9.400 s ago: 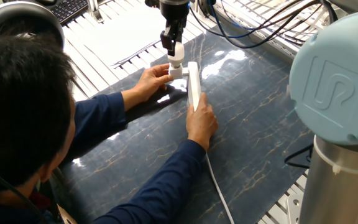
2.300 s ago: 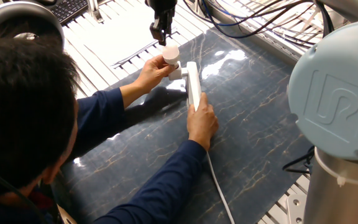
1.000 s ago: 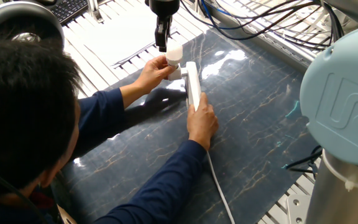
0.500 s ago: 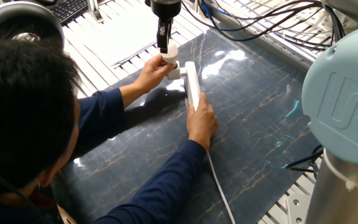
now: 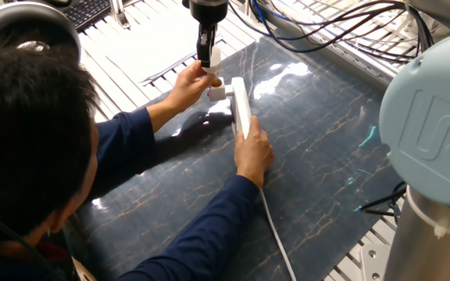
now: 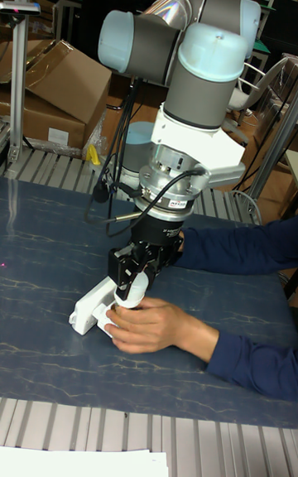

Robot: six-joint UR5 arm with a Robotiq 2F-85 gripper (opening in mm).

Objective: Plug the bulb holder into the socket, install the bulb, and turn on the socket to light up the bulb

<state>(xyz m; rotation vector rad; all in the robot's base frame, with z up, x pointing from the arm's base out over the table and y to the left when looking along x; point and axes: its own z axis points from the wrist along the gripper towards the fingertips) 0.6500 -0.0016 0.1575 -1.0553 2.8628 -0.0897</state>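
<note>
My gripper (image 5: 207,56) hangs at the top of the fixed view, shut on the small white bulb (image 5: 212,58), which sits just above the bulb holder (image 5: 219,91). The holder's orange threaded opening (image 5: 219,80) shows under the bulb. The holder is plugged into the far end of the white socket (image 5: 241,109). In the tall fixed view the gripper (image 6: 132,277) grips the bulb (image 6: 137,285) over the socket (image 6: 89,306); a hand hides the holder there.
A person leans in from the left. One hand (image 5: 186,83) holds the bulb's lower end, the other hand (image 5: 253,153) presses on the socket's near end. The white cord (image 5: 276,234) runs toward the front edge. Cables (image 5: 319,31) hang at the back. The robot base (image 5: 432,140) fills the right.
The gripper came down beside the bulb on the holder and shut on it. The bulb now sits slightly higher, and the holder's orange opening shows.
</note>
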